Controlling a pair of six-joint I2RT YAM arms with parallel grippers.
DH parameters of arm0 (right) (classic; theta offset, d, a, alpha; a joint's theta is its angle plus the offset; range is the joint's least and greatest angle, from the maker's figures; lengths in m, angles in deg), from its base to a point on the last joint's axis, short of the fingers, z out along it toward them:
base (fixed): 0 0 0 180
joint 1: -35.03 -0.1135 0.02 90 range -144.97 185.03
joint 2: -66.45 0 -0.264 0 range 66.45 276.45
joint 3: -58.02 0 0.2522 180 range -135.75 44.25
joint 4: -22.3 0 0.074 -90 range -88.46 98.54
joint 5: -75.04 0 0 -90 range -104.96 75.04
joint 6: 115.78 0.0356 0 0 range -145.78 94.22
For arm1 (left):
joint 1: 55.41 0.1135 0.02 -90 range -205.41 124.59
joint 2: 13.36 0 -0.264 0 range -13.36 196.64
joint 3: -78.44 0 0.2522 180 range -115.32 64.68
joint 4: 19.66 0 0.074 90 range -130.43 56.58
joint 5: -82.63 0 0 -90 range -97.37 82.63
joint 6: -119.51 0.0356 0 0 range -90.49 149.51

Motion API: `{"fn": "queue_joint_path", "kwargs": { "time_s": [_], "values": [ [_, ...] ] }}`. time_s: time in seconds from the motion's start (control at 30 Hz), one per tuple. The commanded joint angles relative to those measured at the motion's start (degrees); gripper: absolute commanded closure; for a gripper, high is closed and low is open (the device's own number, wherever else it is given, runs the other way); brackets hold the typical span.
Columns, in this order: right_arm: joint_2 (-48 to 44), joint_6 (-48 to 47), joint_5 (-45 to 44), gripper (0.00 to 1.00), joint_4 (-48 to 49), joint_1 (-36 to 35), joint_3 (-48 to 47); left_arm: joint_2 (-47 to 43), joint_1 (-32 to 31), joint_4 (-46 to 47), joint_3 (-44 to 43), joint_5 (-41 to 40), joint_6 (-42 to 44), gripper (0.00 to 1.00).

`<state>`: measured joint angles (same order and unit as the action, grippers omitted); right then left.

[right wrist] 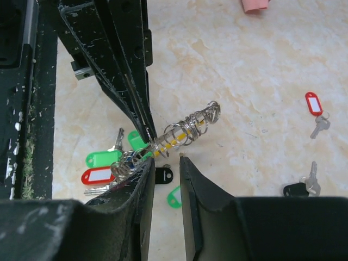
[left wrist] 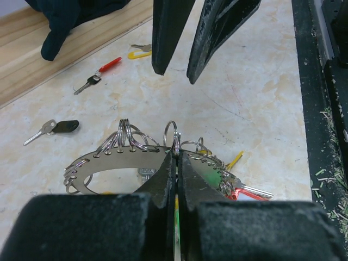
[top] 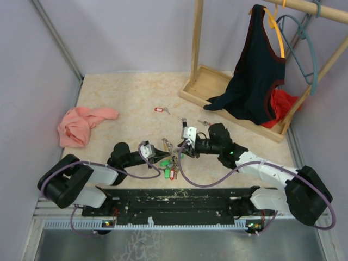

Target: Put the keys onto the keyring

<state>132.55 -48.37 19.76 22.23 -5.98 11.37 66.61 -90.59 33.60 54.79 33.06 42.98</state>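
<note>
The keyring [left wrist: 125, 160] is a flat silvery ring carrying several small split rings, held just above the table. It also shows in the right wrist view [right wrist: 185, 128] and the top view [top: 169, 157]. My left gripper [left wrist: 175, 155] [top: 165, 145] is shut on its edge. Green [right wrist: 100, 159] and red [right wrist: 98, 175] tagged keys hang from it. My right gripper [right wrist: 166, 159] [top: 183, 148] is open and empty, its tips just short of the ring. Loose keys lie beyond: a red-tagged one [top: 159, 110] [right wrist: 314, 103], a black-headed one [left wrist: 64, 126] [right wrist: 298, 188] and a red-headed one [left wrist: 109, 65].
A pink cloth [top: 81, 124] lies at the left. A wooden rack base [top: 228, 100] stands at the back right with a dark garment [top: 255, 70], a red cloth [top: 280, 103] and a teal hanger [top: 304, 49]. The black base rail [top: 179, 198] runs along the near edge.
</note>
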Motion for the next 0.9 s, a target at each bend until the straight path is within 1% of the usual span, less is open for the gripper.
{"fn": "queue_joint_path", "kwargs": {
  "time_s": [0.0,0.17,0.33,0.57,0.63,0.67,0.87],
  "values": [
    [1.68,4.51,0.44,0.73,6.38,0.41,-0.19,1.40,-0.33,7.14,0.47,0.89,-0.84,1.00],
    [3.66,2.76,1.17,0.66,8.82,0.44,1.12,1.74,-0.33,7.80,0.75,2.03,-0.84,1.00],
    [5.43,0.47,1.63,0.66,8.70,0.41,0.71,2.20,-0.33,7.81,0.36,2.93,-0.96,1.00],
    [9.27,0.05,3.95,0.66,10.70,0.41,-0.55,2.26,-0.33,7.68,0.21,3.89,-1.04,1.00],
    [10.19,0.08,4.11,0.68,11.05,0.39,-0.99,2.21,-0.35,7.60,0.22,4.09,-1.08,1.00],
    [10.59,0.09,4.38,0.71,10.97,0.41,-1.22,2.21,-0.33,7.60,0.20,4.17,-1.06,1.00],
    [11.50,1.88,6.42,0.93,10.10,0.99,-2.20,2.06,-0.38,7.57,0.17,4.56,-1.06,1.00]
  ]
}}
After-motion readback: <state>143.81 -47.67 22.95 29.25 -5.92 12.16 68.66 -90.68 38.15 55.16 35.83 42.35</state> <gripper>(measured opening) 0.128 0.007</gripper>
